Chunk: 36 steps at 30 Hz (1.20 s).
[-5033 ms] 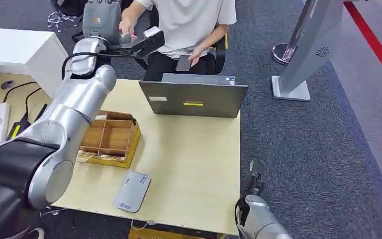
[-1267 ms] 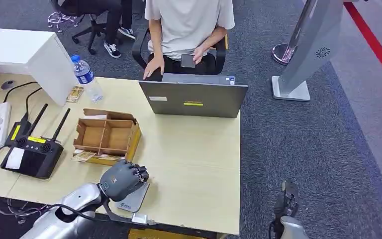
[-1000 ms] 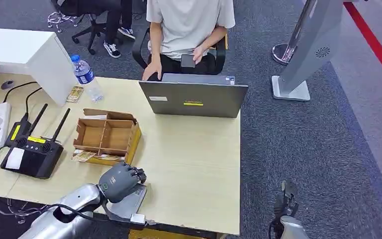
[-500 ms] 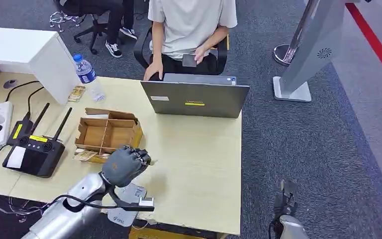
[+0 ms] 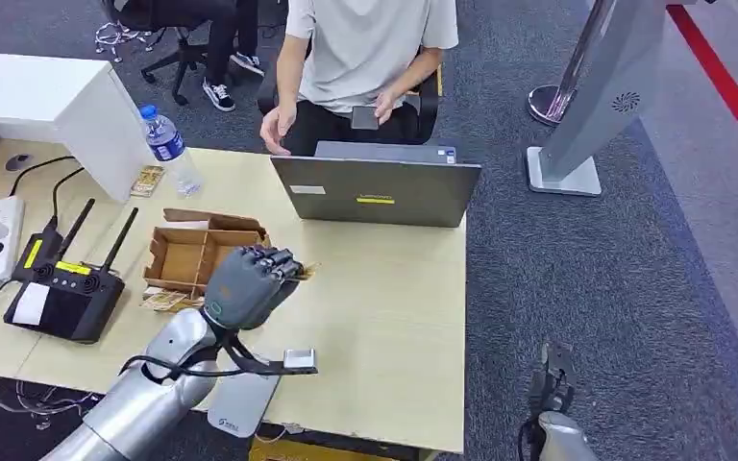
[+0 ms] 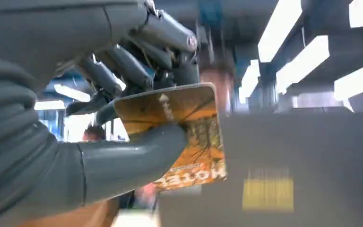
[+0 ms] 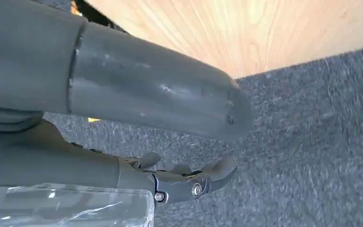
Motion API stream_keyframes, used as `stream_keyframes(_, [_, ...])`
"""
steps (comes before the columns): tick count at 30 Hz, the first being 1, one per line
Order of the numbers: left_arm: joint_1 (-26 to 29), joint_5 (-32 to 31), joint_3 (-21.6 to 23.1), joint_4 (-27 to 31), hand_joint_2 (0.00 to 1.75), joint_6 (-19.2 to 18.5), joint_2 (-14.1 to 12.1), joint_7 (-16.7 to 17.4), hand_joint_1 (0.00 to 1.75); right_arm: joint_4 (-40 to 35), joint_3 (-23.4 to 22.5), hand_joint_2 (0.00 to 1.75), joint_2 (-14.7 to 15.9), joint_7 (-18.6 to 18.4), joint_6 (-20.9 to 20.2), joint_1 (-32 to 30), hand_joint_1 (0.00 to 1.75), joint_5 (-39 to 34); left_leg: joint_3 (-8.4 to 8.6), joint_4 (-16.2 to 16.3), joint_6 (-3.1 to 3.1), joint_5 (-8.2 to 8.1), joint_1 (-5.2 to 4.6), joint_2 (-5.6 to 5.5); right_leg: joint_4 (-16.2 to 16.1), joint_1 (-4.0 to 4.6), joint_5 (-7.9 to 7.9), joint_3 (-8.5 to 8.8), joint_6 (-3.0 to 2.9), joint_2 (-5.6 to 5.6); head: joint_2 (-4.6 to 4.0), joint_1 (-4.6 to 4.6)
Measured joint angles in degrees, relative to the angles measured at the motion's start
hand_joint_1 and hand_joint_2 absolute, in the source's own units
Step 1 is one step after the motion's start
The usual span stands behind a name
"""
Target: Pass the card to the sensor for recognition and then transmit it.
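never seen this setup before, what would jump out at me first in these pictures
First, the left robot hand raised over the middle of the wooden table, pinching an orange card between thumb and fingers. Behind it an open laptop stands at the table's far edge, with a seated person beyond it. A grey card sensor lies at the near edge under the arm.

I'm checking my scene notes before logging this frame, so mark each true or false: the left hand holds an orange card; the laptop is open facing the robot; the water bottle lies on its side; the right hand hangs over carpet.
1. The left hand holds an orange printed card: true.
2. The grey laptop faces the robot: false, its lid's back does.
3. The clear plastic water bottle lies sideways: false, it stands upright.
4. The right hand hangs over grey carpet: true.
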<state>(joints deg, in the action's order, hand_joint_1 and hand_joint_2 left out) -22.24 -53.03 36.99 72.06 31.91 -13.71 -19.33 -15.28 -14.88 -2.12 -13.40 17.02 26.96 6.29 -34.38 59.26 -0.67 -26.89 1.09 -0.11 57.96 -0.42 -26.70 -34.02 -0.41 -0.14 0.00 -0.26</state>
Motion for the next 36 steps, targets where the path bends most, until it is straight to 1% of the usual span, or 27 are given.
stream_keyframes(2, [-3.6,-0.7,-1.5,0.0,1.75,1.8,2.2,1.2,1.75,0.0,0.3,0.0,-1.4,-0.7,1.1,1.1,0.0,0.8,-0.01,0.0,-0.04,0.05,0.0,-0.02,0.0,0.0,0.12,0.0,-0.01,0.01,0.0,-0.02])
stream_keyframes(5, [-9.5,-3.0,-3.9,-0.5,1.75,5.8,5.4,2.0,1.75,0.1,1.2,0.0,-3.8,-2.1,2.2,2.6,0.0,2.2,0.01,0.0,-0.08,0.12,0.0,0.02,0.0,0.0,0.21,-0.02,-0.01,0.06,0.0,-0.02])
stream_keyframes(6, [-11.0,-3.9,-4.6,-0.7,1.75,6.7,6.1,2.4,1.75,0.1,1.6,0.0,-4.5,-2.5,2.4,2.9,0.0,2.6,0.02,0.0,-0.11,0.16,0.01,0.01,0.0,0.01,0.22,-0.03,-0.01,0.05,0.0,-0.02])
stream_keyframes(7, [-13.2,-5.2,-5.4,-1.4,1.75,7.1,7.3,2.9,1.75,0.1,1.9,0.0,-5.2,-2.9,2.6,3.3,0.0,3.1,0.01,0.0,-0.11,0.18,0.01,0.0,0.0,0.01,0.22,-0.03,-0.01,0.05,0.0,0.0])
stream_keyframes(8, [-16.2,-7.2,-6.2,-3.1,1.75,6.7,8.4,4.5,1.75,0.1,2.4,0.0,-6.0,-3.6,2.8,3.8,0.0,3.6,-0.01,0.0,-0.11,0.24,0.03,-0.01,0.0,0.03,0.25,-0.07,0.01,0.04,0.0,-0.02])
stream_keyframes(9, [-19.7,-10.4,-6.8,-5.3,1.75,6.0,9.3,7.6,1.75,0.2,2.8,0.0,-6.7,-4.1,2.7,4.2,0.0,4.2,-0.08,0.0,-0.1,0.28,0.05,-0.04,0.0,0.04,0.27,-0.11,0.0,0.02,0.0,-0.02])
stream_keyframes(10, [-23.9,-14.4,-7.5,-9.1,1.75,5.1,10.5,11.2,1.75,0.3,3.3,0.0,-7.3,-4.8,2.7,4.6,0.0,4.8,-0.18,0.1,-0.08,0.34,0.08,-0.09,0.0,0.07,0.31,-0.15,0.0,-0.04,0.0,0.0])
stream_keyframes(11, [-28.6,-17.4,-8.1,-13.8,1.75,4.6,11.7,14.1,1.75,0.3,3.8,0.0,-8.0,-5.3,2.7,5.1,0.0,5.3,-0.28,0.1,-0.12,0.42,0.09,-0.14,0.1,0.07,0.42,-0.23,0.02,-0.07,0.0,0.13])
stream_keyframes(12, [-33.5,-19.1,-9.0,-18.8,1.75,4.6,12.9,16.0,1.75,0.4,4.4,0.0,-9.0,-5.9,2.7,5.6,0.0,5.7,-0.32,0.0,-0.14,0.43,0.09,-0.1,0.1,0.07,0.5,-0.31,-0.03,-0.02,0.0,0.09])
stream_keyframes(13, [-37.6,-20.0,-9.8,-23.2,1.75,4.3,13.9,17.1,1.75,0.5,4.8,0.0,-9.9,-6.2,2.7,5.8,0.0,5.9,-0.3,0.0,-0.14,0.44,0.08,0.03,0.1,0.07,0.52,-0.31,-0.02,0.1,0.0,0.07])
stream_keyframes(14, [-40.7,-20.6,-10.4,-26.5,1.75,4.1,14.7,17.8,1.75,0.6,5.1,0.0,-10.5,-6.4,2.7,5.9,0.0,5.9,-0.28,0.0,-0.14,0.44,0.08,0.07,0.1,0.07,0.52,-0.31,-0.02,0.13,0.0,0.04])
stream_keyframes(16, [-44.9,-21.1,-11.3,-31.5,1.75,3.8,16.0,18.7,1.75,0.6,5.7,0.0,-10.9,-6.5,2.7,5.9,0.0,6.0,-0.28,0.0,-0.15,0.43,0.07,0.11,0.1,0.06,0.53,-0.31,-0.02,0.2,0.0,0.09])
stream_keyframes(17, [-46.4,-21.3,-11.7,-34.0,1.75,3.7,16.5,19.0,1.75,0.7,5.8,0.0,-11.2,-6.6,2.7,6.0,0.0,5.9,-0.28,0.0,-0.15,0.43,0.07,0.17,0.0,0.06,0.53,-0.33,-0.02,0.26,0.0,0.07])
stream_keyframes(19, [-48.5,-21.4,-11.9,-37.2,1.75,3.5,17.3,19.4,1.75,0.7,5.9,0.0,-11.3,-6.6,2.7,6.0,0.0,5.9,-0.28,0.0,-0.14,0.42,0.07,0.23,0.1,0.06,0.53,-0.35,-0.02,0.33,0.0,0.09])
stream_keyframes(21, [-49.9,-21.8,-12.2,-39.4,1.75,3.0,17.8,20.1,1.75,0.8,5.9,0.0,-11.4,-6.6,2.6,6.0,0.0,5.9,-0.28,0.0,-0.14,0.42,0.08,0.27,0.1,0.06,0.53,-0.39,-0.02,0.36,0.0,0.09])
stream_keyframes(25, [-52.4,-23.4,-12.6,-43.0,1.75,0.5,18.6,22.8,1.75,0.8,5.9,0.0,-11.5,-7.5,2.5,6.3,0.0,5.9,-0.28,0.0,-0.15,0.42,0.08,0.28,0.1,0.07,0.54,-0.43,-0.04,0.37,0.0,0.09])
stream_keyframes(29, [-54.5,-24.0,-12.8,-45.0,1.75,-1.5,18.8,24.6,1.75,0.9,5.9,0.0,-11.5,-7.6,2.2,6.3,0.0,5.9,-0.28,0.0,-0.18,0.45,0.09,0.29,0.1,0.07,0.54,-0.48,-0.05,0.39,0.0,0.11])
stream_keyframes(36, [-56.5,-24.1,-13.0,-47.1,1.75,-2.4,19.1,25.1,1.75,1.0,6.0,0.0,-11.5,-7.6,2.1,6.4,0.0,5.9,-0.28,0.0,-0.18,0.45,0.09,0.32,0.1,0.07,0.54,-0.49,-0.05,0.42,0.0,0.09])
